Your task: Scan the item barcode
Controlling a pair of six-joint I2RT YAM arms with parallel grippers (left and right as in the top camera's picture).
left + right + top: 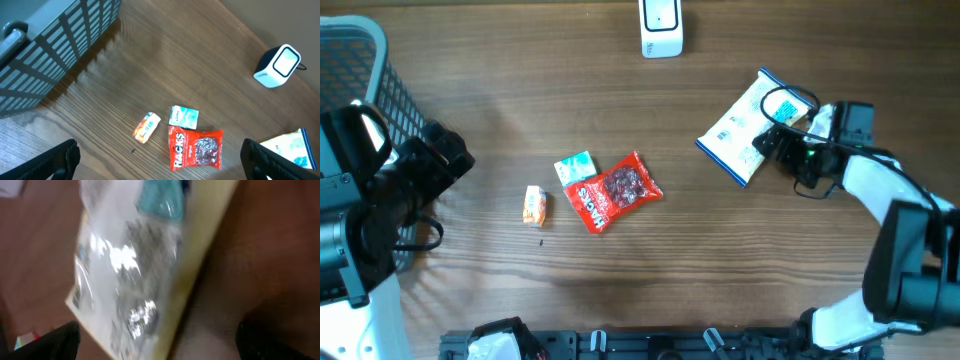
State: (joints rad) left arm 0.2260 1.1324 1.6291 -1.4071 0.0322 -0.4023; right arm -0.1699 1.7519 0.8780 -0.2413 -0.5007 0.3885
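White and blue packet (745, 125) lying on the right side of the table (650, 290), apart from the scanner (661, 28)
We see the right gripper (160, 341) at the packet's edge, fingers spread wide and clamping nothing; the left gripper (160, 162) hangs far left, equally spread and empty. We judge the next move calls for gripping the packet and turning its barcode toward the scanner
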